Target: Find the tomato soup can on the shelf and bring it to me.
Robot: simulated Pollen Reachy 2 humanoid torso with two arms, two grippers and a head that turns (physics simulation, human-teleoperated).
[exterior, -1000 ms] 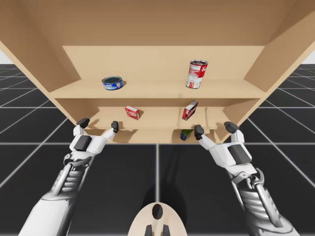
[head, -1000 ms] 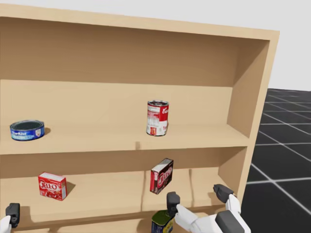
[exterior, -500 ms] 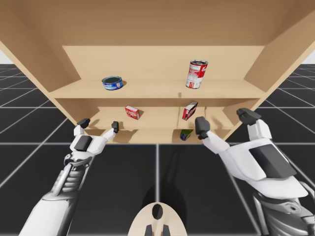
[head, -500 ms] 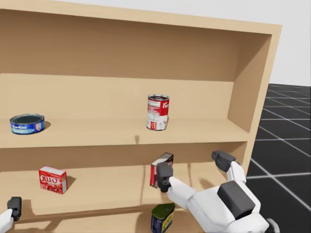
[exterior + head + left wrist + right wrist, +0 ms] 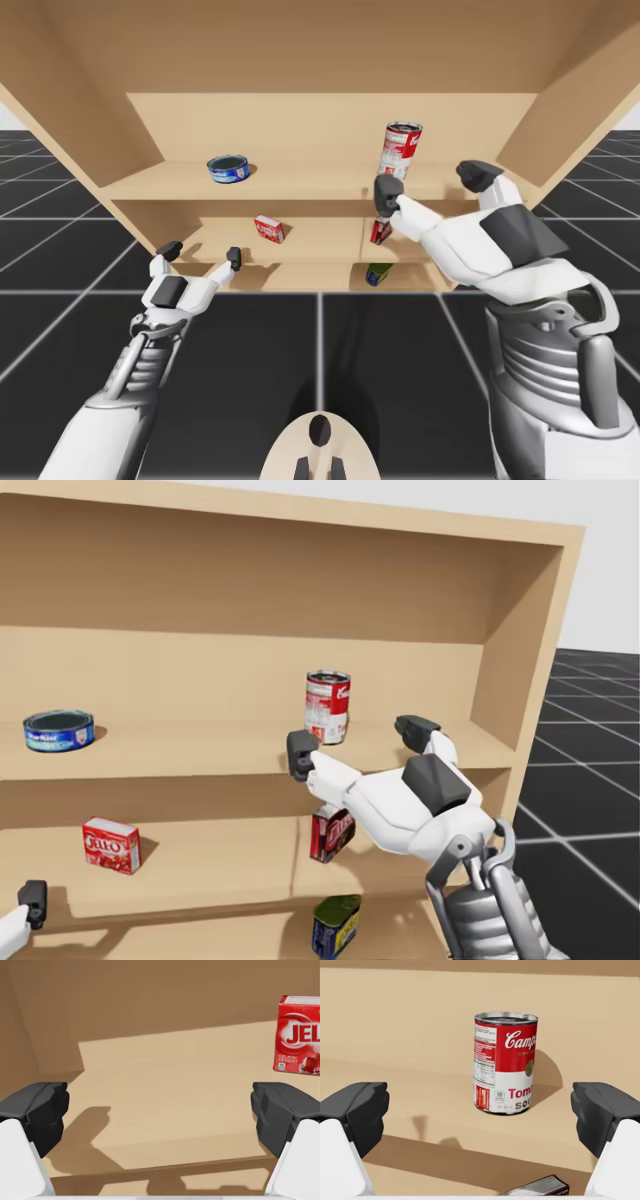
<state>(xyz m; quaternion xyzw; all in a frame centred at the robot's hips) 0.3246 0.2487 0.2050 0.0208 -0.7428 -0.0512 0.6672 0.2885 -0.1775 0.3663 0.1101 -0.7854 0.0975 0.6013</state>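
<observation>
Red-and-white can (image 5: 505, 1062): upright on the upper board of the shelf (image 5: 300, 182), right of its middle, set back from the front edge.
Right gripper (image 5: 480, 1110): wide open at that board's front edge; can ahead, not touched.
Left gripper (image 5: 160, 1115): wide open at the board below; red box (image 5: 300, 1035) ahead, off to one side.

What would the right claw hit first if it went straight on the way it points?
Probably the red and white can, upright on the shelf straight ahead of my right claw.
</observation>
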